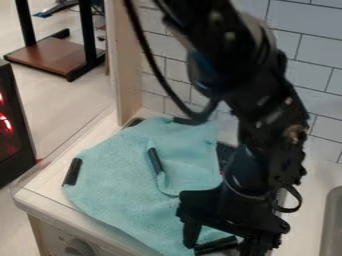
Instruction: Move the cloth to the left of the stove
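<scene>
The black gripper (220,244) hangs at the lower right of the stove top, over the lower right part of the cloth. Its fingers stand apart, one over the cloth and the other to its right. The light blue cloth (117,175) is spread across most of the stove (43,200), with a raised fold around a dark bar near its middle. Whether the gripper touches the cloth, I cannot tell. Arm and gripper hide the cloth's right side and part of the stove.
Dark bars (73,171) stick out around the cloth's edges, another one (215,246) near the gripper. A wooden post (128,65) and tiled wall (320,75) stand behind. A sink edge (330,220) is at right, a stove knob (79,247) at the front.
</scene>
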You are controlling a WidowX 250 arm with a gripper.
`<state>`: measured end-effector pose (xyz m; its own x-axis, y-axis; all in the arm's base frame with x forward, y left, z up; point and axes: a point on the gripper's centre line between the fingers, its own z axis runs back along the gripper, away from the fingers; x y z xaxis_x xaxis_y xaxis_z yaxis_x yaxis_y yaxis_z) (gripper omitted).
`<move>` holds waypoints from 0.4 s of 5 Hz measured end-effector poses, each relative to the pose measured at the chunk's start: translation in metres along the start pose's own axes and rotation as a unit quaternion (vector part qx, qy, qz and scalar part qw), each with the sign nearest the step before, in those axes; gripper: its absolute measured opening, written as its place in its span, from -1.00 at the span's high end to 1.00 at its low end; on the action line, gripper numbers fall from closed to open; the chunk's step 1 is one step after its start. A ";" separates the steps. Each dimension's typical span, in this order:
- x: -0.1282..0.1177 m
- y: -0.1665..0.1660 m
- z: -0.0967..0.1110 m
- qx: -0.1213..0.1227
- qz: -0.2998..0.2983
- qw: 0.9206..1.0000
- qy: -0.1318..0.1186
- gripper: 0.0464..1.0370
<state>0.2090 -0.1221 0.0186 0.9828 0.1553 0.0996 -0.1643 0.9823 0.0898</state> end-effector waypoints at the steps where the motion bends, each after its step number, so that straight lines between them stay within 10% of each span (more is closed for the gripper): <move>1: 0.001 -0.008 -0.007 -0.012 -0.010 1.000 0.009 -0.93; 2: 0.002 -0.013 -0.018 -0.006 -0.022 1.000 0.019 -0.93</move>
<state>0.2147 -0.1325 0.0001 0.9917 0.1150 0.0578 -0.1195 0.9895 0.0810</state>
